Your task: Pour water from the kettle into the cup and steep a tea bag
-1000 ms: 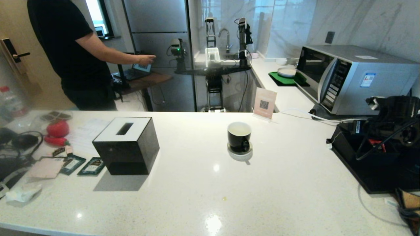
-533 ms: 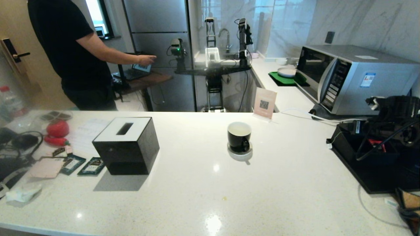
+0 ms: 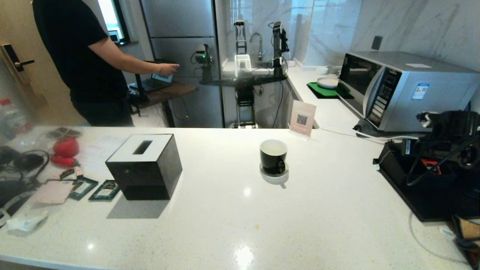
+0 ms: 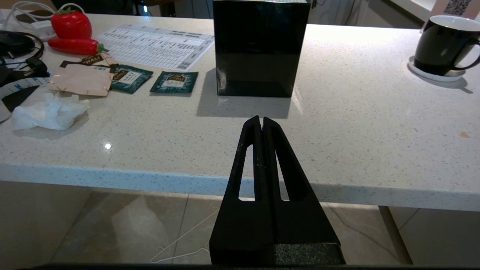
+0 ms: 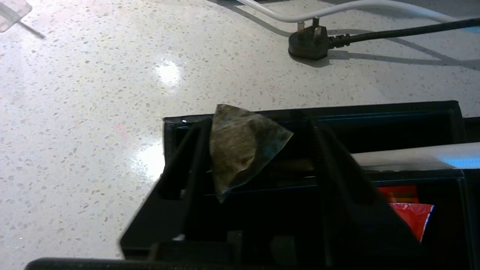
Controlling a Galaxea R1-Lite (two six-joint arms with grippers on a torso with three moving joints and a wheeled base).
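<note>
The black cup point(image 3: 273, 155) with a white inside stands on its white saucer point(image 3: 276, 177) mid-counter; the left wrist view shows the cup point(image 4: 442, 45) too. The kettle is out of view. Over a corner of the black tray point(image 5: 393, 112) at the counter's right end, my right gripper point(image 5: 257, 122) is open. A brownish pyramid tea bag point(image 5: 240, 153) sits between its fingers, against one of them and well apart from the other. My left gripper point(image 4: 261, 120) is shut and empty, parked low before the counter's front edge.
A black cube tissue box point(image 3: 144, 167) stands left of centre. Tea sachets point(image 3: 93, 187), a crumpled tissue point(image 3: 26, 220), cables and red toy fruit point(image 3: 65, 150) crowd the left end. A microwave point(image 3: 405, 88), a loose plug point(image 5: 309, 43) and a card stand point(image 3: 302, 117) are at the back right. A person point(image 3: 86, 60) stands behind the counter.
My right arm has edged slightly to the left over the tray. The cup, the tissue box and my left arm have not moved.
</note>
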